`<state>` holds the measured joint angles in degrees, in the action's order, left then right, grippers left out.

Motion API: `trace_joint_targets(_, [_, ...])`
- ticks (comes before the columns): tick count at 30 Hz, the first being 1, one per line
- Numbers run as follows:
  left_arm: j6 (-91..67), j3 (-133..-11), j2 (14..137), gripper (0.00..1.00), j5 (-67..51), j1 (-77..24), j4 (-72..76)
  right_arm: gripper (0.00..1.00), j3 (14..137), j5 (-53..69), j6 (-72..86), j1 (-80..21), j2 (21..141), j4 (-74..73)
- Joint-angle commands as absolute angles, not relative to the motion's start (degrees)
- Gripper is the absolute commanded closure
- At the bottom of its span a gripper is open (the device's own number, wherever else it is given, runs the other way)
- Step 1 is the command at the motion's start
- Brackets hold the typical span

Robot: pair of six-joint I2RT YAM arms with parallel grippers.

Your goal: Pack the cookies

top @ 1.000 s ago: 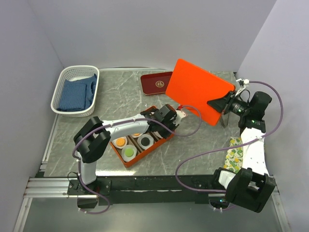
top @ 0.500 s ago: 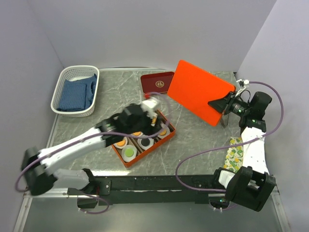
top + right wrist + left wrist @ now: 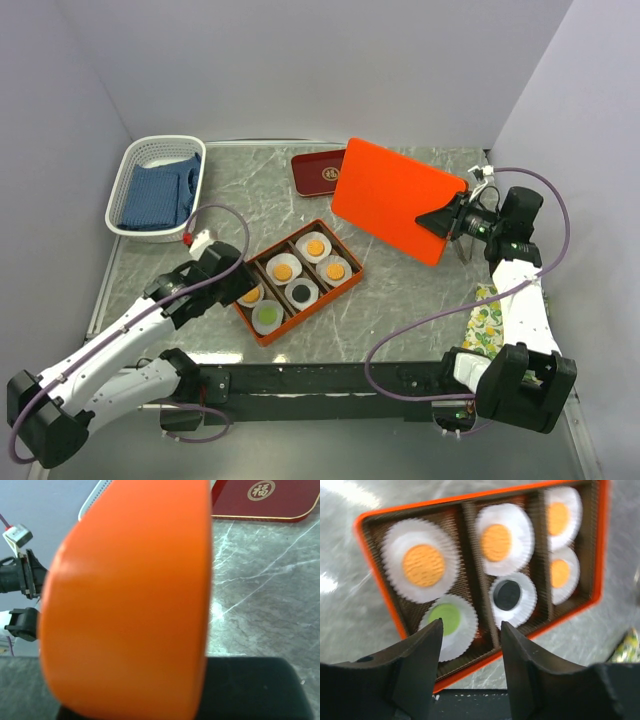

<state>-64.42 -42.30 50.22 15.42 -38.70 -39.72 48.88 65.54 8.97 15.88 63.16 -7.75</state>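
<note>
Orange three-compartment tray (image 3: 601, 540) on a marble table (image 3: 350, 610). Each compartment holds two white paper cups (image 3: 496, 512) bearing cookies (image 3: 423, 565): four orange, one green, one black. The left gripper (image 3: 471, 630) stands parted, empty.

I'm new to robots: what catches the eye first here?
The big orange lid grabs the eye first, held tilted in the air by the right pincer, right of centre. Left of it sits an orange tray with six cookies: four orange, one green, one black. The left pincer hangs open at the tray's near-left end.
</note>
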Motion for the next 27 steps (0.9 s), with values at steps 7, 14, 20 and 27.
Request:
trace_joint_targets(7, [-79.3,-38.5,55.3,0.43,19.3,-37.8,-45.6,1.00,52.6,66.2,7.9,15.4,62.8,-5.1])
trace_joint_targets(14, [-76.9,-37.4,60.1,0.45,18.4,-36.6,-43.4,1.00,52.7,66.5,7.8,15.3,62.6,-5.3])
trace_joint_targets(20, [-71.6,-37.6,65.0,0.58,17.4,-34.6,-40.1,1.00,53.0,67.0,8.0,15.3,62.2,-5.4])
trace_joint_targets(27, [-54.4,-46.5,75.2,0.95,17.8,-33.0,-36.6,1.00,54.1,67.9,7.6,15.3,61.2,-6.2])
